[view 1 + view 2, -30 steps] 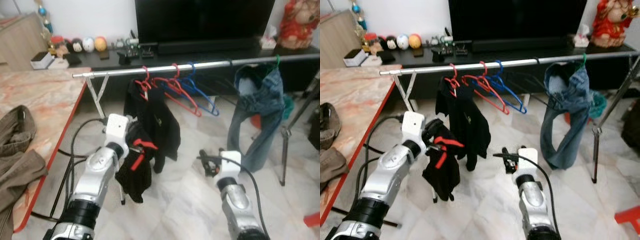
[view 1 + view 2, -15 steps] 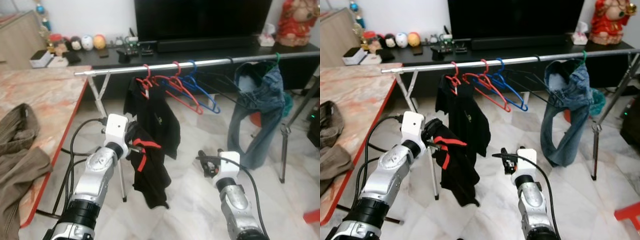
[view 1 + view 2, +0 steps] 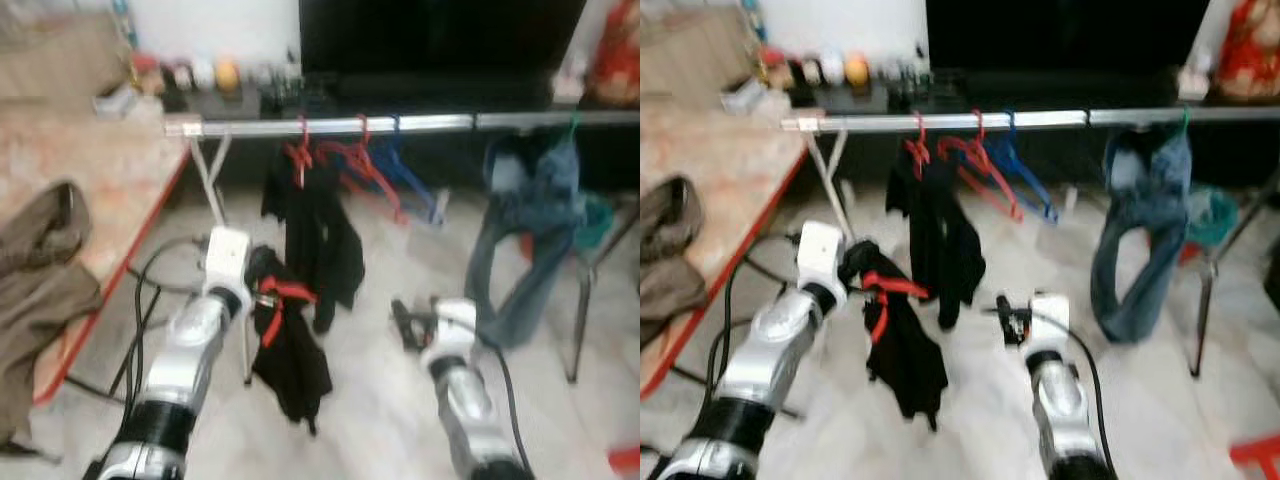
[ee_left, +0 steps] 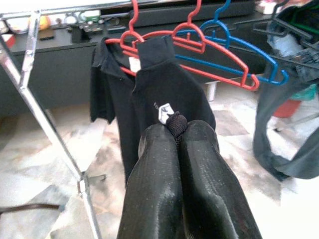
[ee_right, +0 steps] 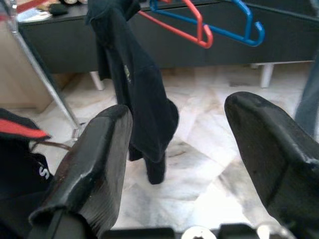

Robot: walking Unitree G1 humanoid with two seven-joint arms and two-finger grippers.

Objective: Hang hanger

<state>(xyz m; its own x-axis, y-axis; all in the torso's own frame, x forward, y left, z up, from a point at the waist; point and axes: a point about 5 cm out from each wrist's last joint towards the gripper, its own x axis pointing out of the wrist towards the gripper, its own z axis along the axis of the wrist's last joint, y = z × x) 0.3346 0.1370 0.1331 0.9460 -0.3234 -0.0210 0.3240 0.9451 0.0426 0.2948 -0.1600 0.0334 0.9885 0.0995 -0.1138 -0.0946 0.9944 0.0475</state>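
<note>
Left gripper (image 4: pixel 174 130) jaws clenched on a black garment (image 3: pixel 290 352) with red trim draped below, rail (image 3: pixel 330 126) up and ahead beyond it, left arm nearer; right gripper (image 5: pixel 179 144) jaws released, holding nothing, low beside.

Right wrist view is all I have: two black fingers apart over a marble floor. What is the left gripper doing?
Observer: The left gripper is shut on a black garment with red trim.
Operator: Where is it relative to the rail?
Observer: Below the silver rail, in front of it.
Operator: What else hangs there?
Observer: Jeans on a green hanger, toward the robot's right.
</note>
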